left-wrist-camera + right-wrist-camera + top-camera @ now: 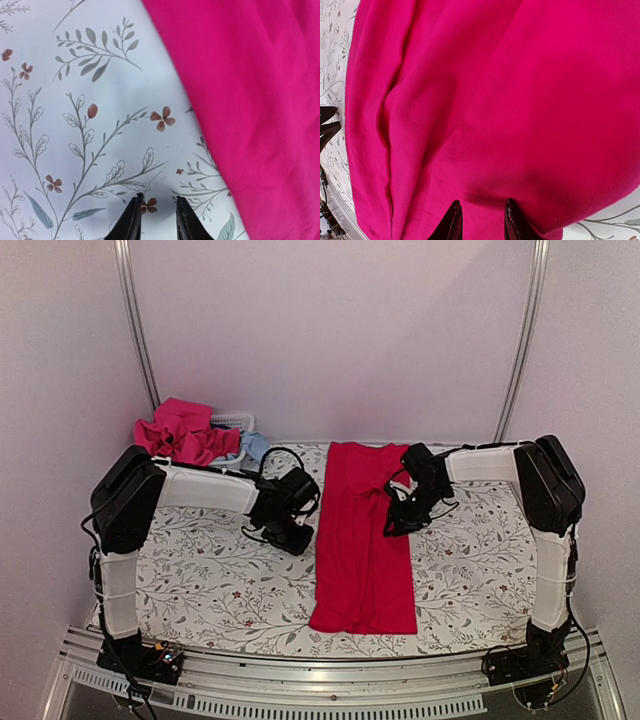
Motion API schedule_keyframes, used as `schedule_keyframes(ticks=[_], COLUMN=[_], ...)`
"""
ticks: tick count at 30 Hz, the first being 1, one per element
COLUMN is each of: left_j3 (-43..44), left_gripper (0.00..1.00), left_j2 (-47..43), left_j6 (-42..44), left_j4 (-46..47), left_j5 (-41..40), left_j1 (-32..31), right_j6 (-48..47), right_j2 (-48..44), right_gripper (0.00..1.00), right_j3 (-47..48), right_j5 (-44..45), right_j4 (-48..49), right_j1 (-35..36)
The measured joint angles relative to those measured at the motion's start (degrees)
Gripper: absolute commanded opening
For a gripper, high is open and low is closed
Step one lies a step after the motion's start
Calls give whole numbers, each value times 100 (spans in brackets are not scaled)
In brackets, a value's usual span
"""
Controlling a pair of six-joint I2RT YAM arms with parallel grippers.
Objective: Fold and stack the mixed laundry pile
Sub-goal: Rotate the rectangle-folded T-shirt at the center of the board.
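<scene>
I had the red garment (362, 540) lying as a long, narrow strip down the middle of the worktop (200, 570), running from the back edge toward the arms. It looked light and limp, a soft knit that would sag and crease wherever I lifted it, so I judged the corners or a doubled edge the best places to pinch, with both arms lifting together to keep it flat. My left gripper (157, 220) hung over bare worktop just beside the garment's left edge, fingers narrowly apart with nothing between them. My right gripper (482, 220) was over the cloth near its right side, fingers a little apart; I could not tell whether they pinched any fabric. The rest of the laundry pile (180, 432), pink-red pieces and a light blue piece (256, 446), was heaped at the back left against the white basket (235, 421); how much sat inside it I could not see
</scene>
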Motion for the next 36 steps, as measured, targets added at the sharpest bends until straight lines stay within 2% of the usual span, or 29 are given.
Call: schedule_keyframes(ticks=[5, 11, 18, 25, 30, 36], left_j3=[-313, -297, -299, -387, -632, -743], left_gripper=[31, 31, 30, 29, 29, 32], left_j2=[-275, -356, -356, -315, -398, -518], left_j6=[11, 260, 483, 581, 608, 516], left_j4=[138, 483, 595, 455, 372, 192], left_j5=[240, 520, 715, 605, 348, 133], left_j1=[-52, -369, -780, -855, -859, -852], right_j6=[-149, -166, -85, 20, 125, 195], right_j2=[-315, -863, -901, -1329, -1873, -1928], right_gripper=[30, 30, 35, 36, 35, 35], right_j3=[-538, -1292, -1196, -1228, -1703, -2444], right_j5=[76, 280, 354, 146, -232, -566], right_j4=[319, 483, 282, -219, -179, -116], right_j1=[2, -37, -61, -20, 398, 984])
